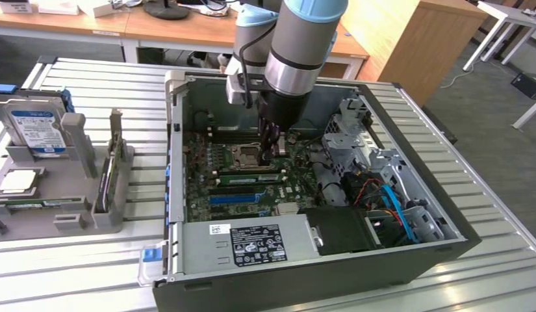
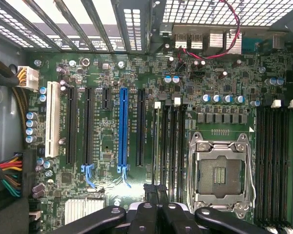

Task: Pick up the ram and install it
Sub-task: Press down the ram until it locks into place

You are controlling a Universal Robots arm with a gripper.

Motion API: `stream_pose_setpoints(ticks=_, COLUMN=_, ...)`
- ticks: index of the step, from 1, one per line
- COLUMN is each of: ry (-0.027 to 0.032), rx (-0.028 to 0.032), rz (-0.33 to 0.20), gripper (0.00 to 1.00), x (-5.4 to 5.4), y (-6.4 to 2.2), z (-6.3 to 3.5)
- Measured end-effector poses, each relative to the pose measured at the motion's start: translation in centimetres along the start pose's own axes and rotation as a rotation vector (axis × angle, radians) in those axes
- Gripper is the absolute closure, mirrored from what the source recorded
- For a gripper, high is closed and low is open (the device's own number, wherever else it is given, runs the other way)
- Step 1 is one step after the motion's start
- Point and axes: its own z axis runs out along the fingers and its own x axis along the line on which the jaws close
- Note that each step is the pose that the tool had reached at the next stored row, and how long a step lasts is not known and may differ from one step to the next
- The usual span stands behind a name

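Note:
The ram [image 1: 29, 205] is a thin green stick standing in a memory slot inside the computer case. My gripper [image 1: 272, 151] hangs inside the open case [image 1: 250, 286], low over the motherboard [image 1: 250, 195] beside the CPU socket [image 1: 247, 155], close to the end of the ram. In the wrist view the gripper [image 2: 158, 195] is shut with nothing seen between its black fingers [image 2: 151, 190]. It hovers over the end of the black memory slots [image 2: 170, 141] between the blue slot [image 2: 122, 129] and the CPU socket [image 2: 219, 170].
The grey holder at the exterior view's left carries another ram stick, a hard drive [image 1: 38, 130], a CPU [image 1: 16, 181] and an upright card [image 1: 107, 175]. Inside the case are a power supply [image 1: 255, 244], drive cage [image 1: 358, 140] and loose cables [image 1: 381, 201]. The case stands on a slatted metal table [image 1: 493, 195].

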Motion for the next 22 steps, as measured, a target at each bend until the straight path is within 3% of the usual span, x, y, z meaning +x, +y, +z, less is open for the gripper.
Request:
stream_pose_setpoints(ticks=6, ry=-0.0006, rx=0.0002, rz=0.022, gripper=0.89, x=-0.01, y=0.02, z=0.01)
stream_pose_setpoints(ticks=22, ry=-0.0059, rx=0.0013, rz=0.261, gripper=0.89, x=0.0, y=0.06, z=0.02)
